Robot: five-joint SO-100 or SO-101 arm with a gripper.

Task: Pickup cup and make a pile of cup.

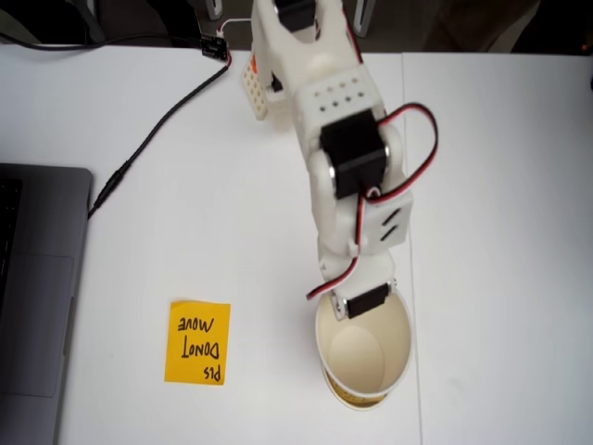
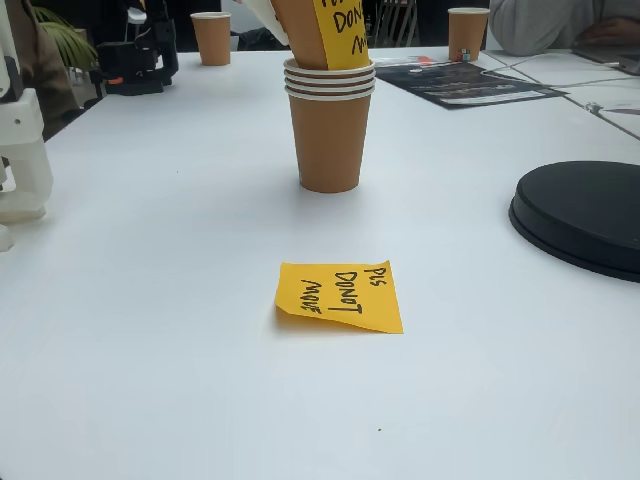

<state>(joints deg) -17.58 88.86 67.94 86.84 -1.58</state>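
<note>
- The cup, carrying a yellow strip, is going into the pile of cup, tilted, with the pincer reaching inside its mouth; whether clenched, I cannot tell.
- The pile is standing on the white counter.
- A sticky note is lying nearby.

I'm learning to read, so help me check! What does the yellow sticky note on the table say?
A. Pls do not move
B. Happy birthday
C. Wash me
A: the sticky note lying flat on the white table has "PLS DO NOT MOVE" handwritten on it in dark letters. The words run sideways in one fixed view and upside down in the other.
</note>
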